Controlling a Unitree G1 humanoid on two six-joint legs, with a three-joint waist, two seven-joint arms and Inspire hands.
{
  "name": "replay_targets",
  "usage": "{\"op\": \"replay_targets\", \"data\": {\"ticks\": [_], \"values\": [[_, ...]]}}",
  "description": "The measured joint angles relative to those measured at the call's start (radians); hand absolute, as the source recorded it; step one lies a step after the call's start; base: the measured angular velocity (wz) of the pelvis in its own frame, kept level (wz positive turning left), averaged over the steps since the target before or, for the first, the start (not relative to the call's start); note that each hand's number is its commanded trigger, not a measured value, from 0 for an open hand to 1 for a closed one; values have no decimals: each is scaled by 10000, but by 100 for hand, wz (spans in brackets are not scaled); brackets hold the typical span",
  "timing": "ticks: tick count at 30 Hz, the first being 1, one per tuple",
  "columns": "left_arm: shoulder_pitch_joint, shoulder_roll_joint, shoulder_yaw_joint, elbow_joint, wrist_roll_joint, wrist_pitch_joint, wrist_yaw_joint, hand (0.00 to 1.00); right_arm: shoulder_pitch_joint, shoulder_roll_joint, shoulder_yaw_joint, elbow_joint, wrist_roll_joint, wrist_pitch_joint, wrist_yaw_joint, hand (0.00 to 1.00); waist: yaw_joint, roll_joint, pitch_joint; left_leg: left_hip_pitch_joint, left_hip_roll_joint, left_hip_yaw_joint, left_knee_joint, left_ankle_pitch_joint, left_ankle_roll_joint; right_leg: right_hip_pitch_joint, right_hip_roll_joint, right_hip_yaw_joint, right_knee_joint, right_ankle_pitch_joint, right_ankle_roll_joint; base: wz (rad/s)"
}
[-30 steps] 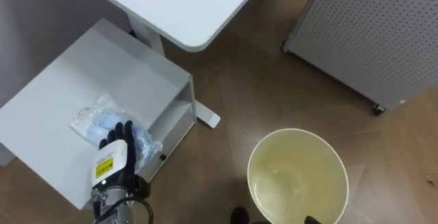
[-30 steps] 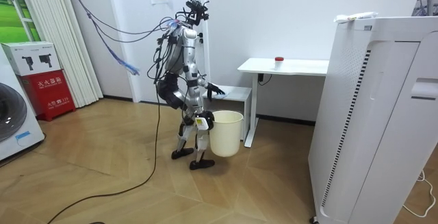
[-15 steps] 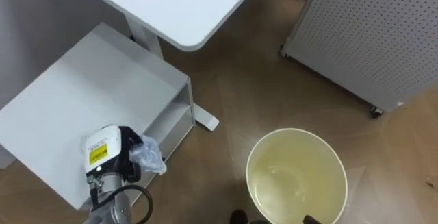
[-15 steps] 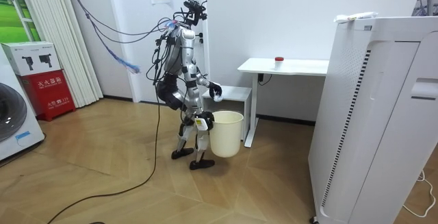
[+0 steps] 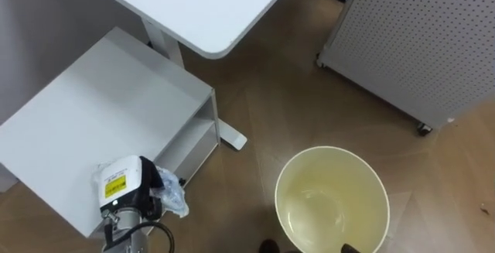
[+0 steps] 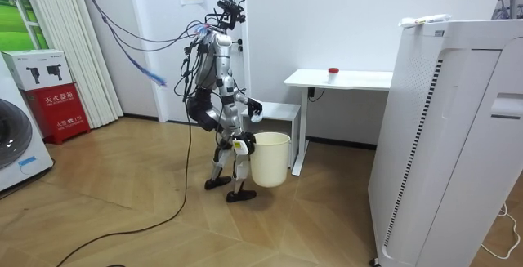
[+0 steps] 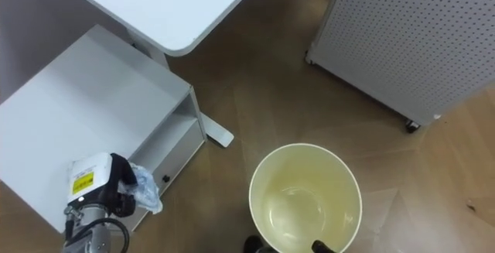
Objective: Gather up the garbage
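The left hand point(image 5: 124, 186) clutches a crumpled plastic bag point(image 5: 171, 199) (clear, bluish).

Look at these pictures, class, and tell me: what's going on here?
A humanoid robot stands by a low white cabinet next to a white desk, clearing rubbish. Its left hand is closed round a crumpled clear plastic bag at the cabinet's front edge. A cream bin is held up just in front of it, with nothing inside yet. Its right hand grips the bin's rim.
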Motion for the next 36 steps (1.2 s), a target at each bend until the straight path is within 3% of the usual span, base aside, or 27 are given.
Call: {"op": "replay_targets", "data": {"ticks": [6,10,16,19,24,25,26,28,36], "values": [[116,-154,202,-404,-466,-637,23,100,43,255,6,67,-271,-470,0,100,6,6,-3,433,16,25,-415,103,-22,450,56,-14,-441,112,16,-1],[602,-828,229,-973,-716,-1247,137,100,68,497,220,241,-447,-817,0,100,100,-3,-26,1199,1,278,-1200,292,-11,1054,174,201,-1103,309,108,-12],[1277,-1892,-517,-1988,-880,-1338,-354,100,110,763,423,396,-502,-960,2,100,208,-29,-60,1771,-133,355,-2042,498,-21,1541,205,238,-1701,389,176,-1],[1325,-2231,-909,-2051,-904,-1378,-807,100,90,771,599,319,-538,-992,3,100,243,-30,-65,1792,-109,448,-2173,540,-11,1539,230,263,-1769,401,188,-1],[1325,-2426,-1671,-2042,-1276,-1373,-1701,100,-7,868,810,346,-852,-1006,3,100,205,-31,-88,1846,-125,513,-2302,571,27,1549,221,282,-1911,419,219,-2],[1328,-2459,-1856,-2042,-1386,-1367,-1905,94,-13,873,809,354,-854,-986,-4,100,194,-31,-88,1890,-164,535,-2375,609,48,1572,187,289,-1940,427,231,4],[1335,-2476,-1941,-2042,-1418,-1360,-2006,57,-18,868,808,358,-853,-961,-4,100,189,-31,-88,1918,-172,549,-2408,626,54,1597,178,291,-1974,433,240,0],[1343,-2547,-2128,-2056,-1567,-1294,-2301,0,1,953,807,360,-850,-943,-5,100,192,-55,-109,1991,-183,563,-2542,707,51,1686,199,308,-2128,499,263,0],[1389,-2748,-2332,-2181,-1565,-1283,-2816,0,-13,1055,987,393,-843,-944,-2,100,175,-129,-154,1966,-144,658,-2657,776,40,1690,364,467,-2410,736,278,-5]]}}
